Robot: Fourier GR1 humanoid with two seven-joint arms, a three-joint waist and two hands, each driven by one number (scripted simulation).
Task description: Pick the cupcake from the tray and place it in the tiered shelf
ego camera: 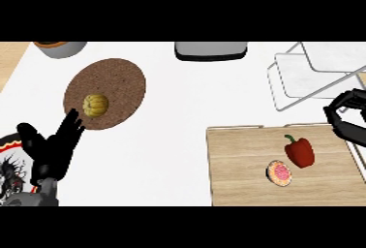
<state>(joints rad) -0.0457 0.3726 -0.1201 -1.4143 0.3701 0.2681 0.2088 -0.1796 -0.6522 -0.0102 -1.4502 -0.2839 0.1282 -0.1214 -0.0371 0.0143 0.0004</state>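
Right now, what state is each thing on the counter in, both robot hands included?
Pink-frosted cupcake: lying on the wooden tray, not held.
Red bell pepper: on the tray, beside the cupcake.
Light wooden tray: flat on the counter.
White wire tiered shelf: upright, visible tier bare.
Yellow round item: resting on the round brown cork mat.
Left robot hand: open, fingers up, resting.
Right robot hand: fingers curled, holding nothing.

Bare white counter (178, 121) lies between round mat (104, 93) and wooden tray (282, 167). On tray, red pepper (299, 151) stands just beside cupcake (280, 173). Tiered shelf (314, 72) occupies counter's far right corner.
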